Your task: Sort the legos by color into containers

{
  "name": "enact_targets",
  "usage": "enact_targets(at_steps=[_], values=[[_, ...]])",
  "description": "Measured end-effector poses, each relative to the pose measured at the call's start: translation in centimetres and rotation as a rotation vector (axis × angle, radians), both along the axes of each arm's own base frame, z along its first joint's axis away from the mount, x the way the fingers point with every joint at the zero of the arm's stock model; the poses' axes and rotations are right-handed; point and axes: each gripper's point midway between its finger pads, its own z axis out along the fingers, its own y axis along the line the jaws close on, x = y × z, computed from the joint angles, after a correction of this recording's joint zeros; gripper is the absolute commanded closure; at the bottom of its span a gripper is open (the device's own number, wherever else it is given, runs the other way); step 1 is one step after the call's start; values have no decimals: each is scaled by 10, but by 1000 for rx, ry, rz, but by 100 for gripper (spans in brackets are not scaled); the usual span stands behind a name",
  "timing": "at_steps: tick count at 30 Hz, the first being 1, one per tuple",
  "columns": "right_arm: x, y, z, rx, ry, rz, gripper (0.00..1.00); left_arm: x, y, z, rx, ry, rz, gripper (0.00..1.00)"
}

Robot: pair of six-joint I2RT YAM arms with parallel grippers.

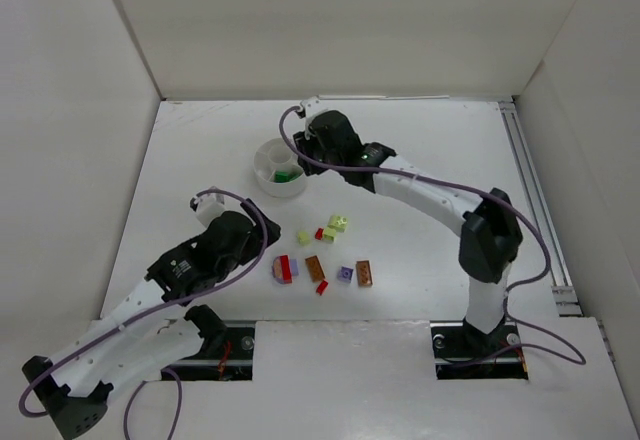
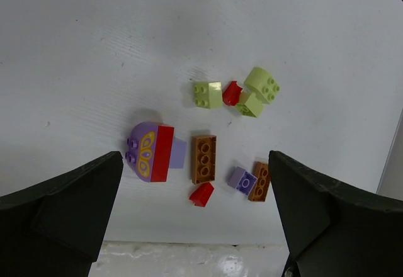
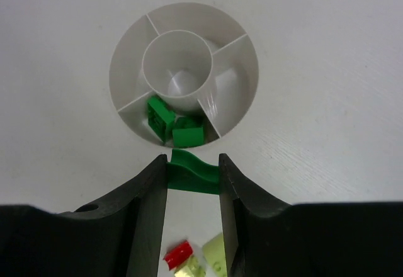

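My left hand [image 2: 195, 163] hangs released over the loose legos [image 1: 325, 255] on the worktop [image 1: 420, 150], jaws wide apart and gripping nothing. I judge it is stationed there to take the next piece. Between its jaws in the wrist view lie a lavender-and-red piece [image 2: 150, 152] and an orange-brown brick [image 2: 203, 158] just beside it. A small red brick [image 2: 201, 194] sits near that brick's end, then a lavender brick [image 2: 242, 179] touching a second orange-brown brick [image 2: 259, 181]. Beyond these, pale yellow bricks [image 2: 262, 85] cluster round another red brick [image 2: 232, 92]. None of these is sorted. My right hand [image 3: 193, 163] is clenched on a green brick [image 3: 192, 175], pinched by its two sides at the near rim of the white tub [image 3: 249, 63]. The near wedge compartment [image 3: 173, 123] holds two green bricks. I judge the brick is carried here to join its own colour. It wants slightly more forward reach before release, or it may strike the rim.
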Motion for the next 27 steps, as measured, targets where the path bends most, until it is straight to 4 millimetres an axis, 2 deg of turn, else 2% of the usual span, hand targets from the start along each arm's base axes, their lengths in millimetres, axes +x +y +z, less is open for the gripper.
enact_targets(at_steps=[4,8,11,14,18,27], values=[[20,26,-18,-20,5,36,73,4,2,1,23,16,22,0],[28,40,-35,-42,15,60,68,4,5,-2,37,31,34,0],[31,46,-41,-46,17,70,65,4,6,-2,39,36,36,0],[35,52,-39,-42,10,76,55,3,6,0,38,39,33,0],[36,54,-38,-36,9,84,48,3,5,6,35,37,32,0],[29,48,-47,-59,32,87,44,2,5,3,45,52,25,0]])
